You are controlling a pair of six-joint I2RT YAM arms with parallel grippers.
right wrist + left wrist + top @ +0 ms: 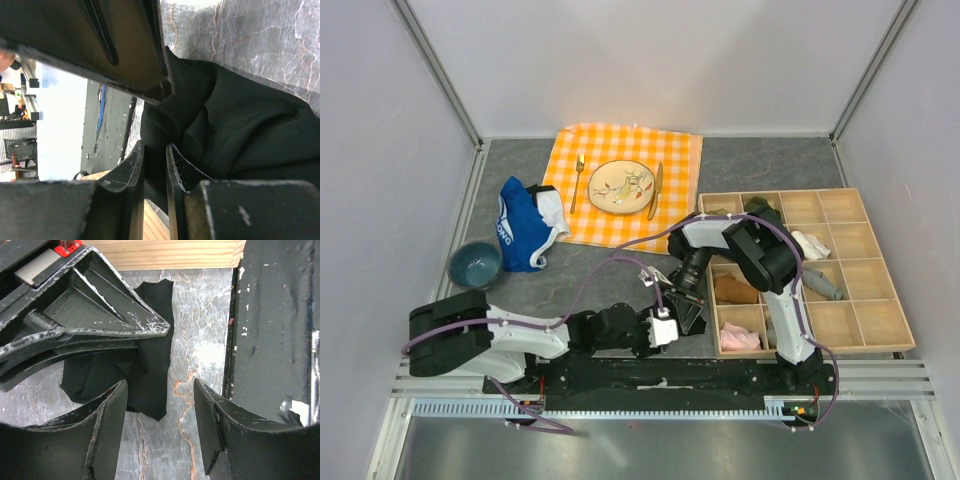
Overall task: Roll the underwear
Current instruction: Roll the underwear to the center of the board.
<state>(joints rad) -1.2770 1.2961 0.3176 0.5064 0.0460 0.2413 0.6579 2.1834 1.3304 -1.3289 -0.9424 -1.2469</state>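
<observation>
The black underwear (145, 365) lies bunched on the grey table, just left of the wooden tray. In the top view it is a small dark heap (692, 318) between the two grippers. My right gripper (155, 155) is shut on a fold of the underwear (240, 120); in the top view it (686, 296) reaches down onto the heap. It also shows in the left wrist view as a black wedge (100, 315) over the fabric. My left gripper (160, 425) is open and empty, with its jaws just short of the fabric's near edge, and shows low in the top view (670, 326).
A wooden compartment tray (840, 205) holding rolled clothes stands right of the underwear. A blue garment (525, 228) and a blue bowl (475, 265) lie at the left. A plate (621, 186), fork and knife sit on an orange checked cloth (675, 150) behind.
</observation>
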